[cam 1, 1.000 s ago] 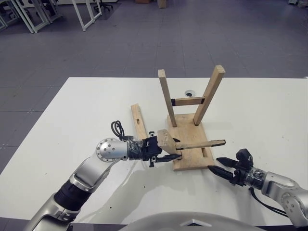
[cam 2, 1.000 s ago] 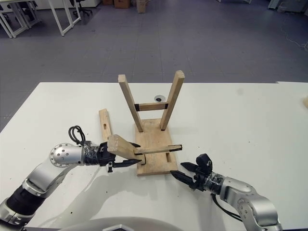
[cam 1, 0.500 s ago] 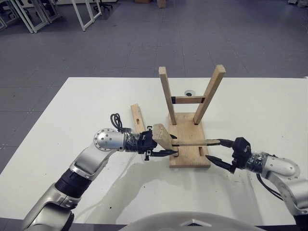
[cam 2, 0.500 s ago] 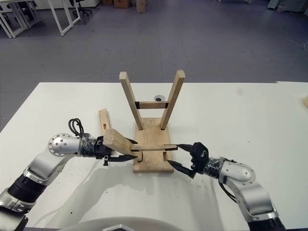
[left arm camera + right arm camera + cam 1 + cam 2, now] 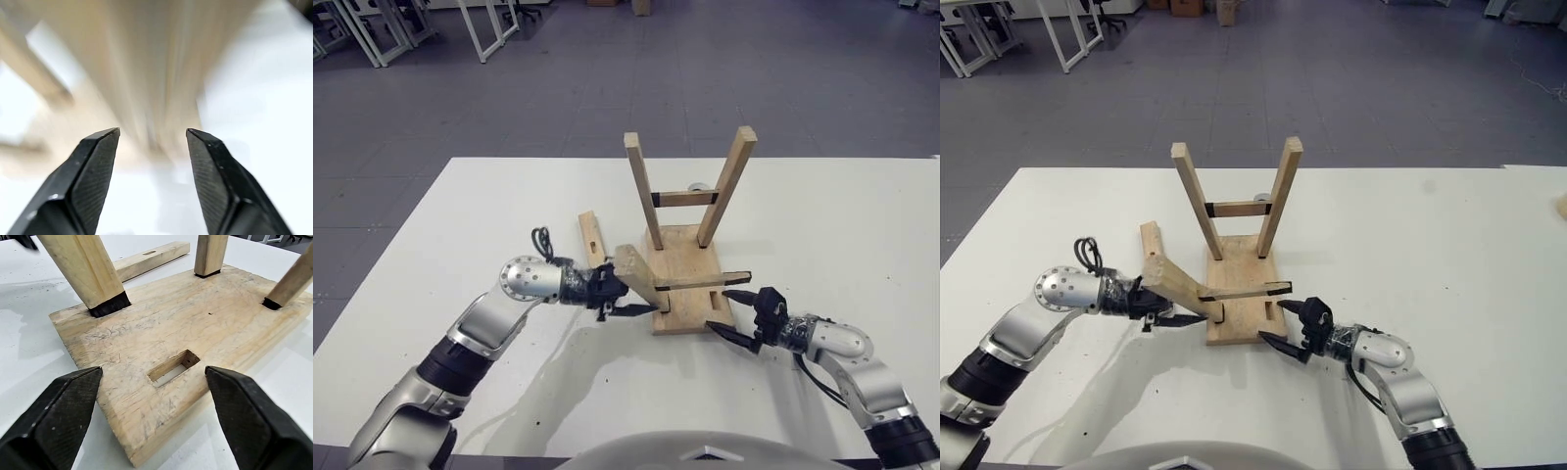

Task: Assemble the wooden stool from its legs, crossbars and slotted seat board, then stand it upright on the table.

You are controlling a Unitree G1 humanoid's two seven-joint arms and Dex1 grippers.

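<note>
The slotted seat board (image 5: 690, 257) lies flat on the white table. Two legs (image 5: 641, 191) (image 5: 726, 196) stand in its far end, joined by a crossbar (image 5: 685, 199). A third leg (image 5: 634, 274) leans at the near left corner with its dark foot (image 5: 108, 304) in the board and a crossbar (image 5: 705, 283) sticking out to the right. My left gripper (image 5: 636, 300) is part open beside this leg. My right gripper (image 5: 717, 309) is open, its fingers straddling the board's near right edge by an empty slot (image 5: 173, 367). A loose leg (image 5: 592, 237) lies left of the board.
A round grommet (image 5: 700, 188) sits in the table behind the stool. Bare white table stretches to the right (image 5: 842, 235) and the left (image 5: 480, 225). The table's far edge gives onto grey floor with white table frames (image 5: 489, 24).
My right gripper came in from the front right and now straddles the board's near edge. The left gripper drew the third leg leftwards, and the board with its legs slid a little left.
</note>
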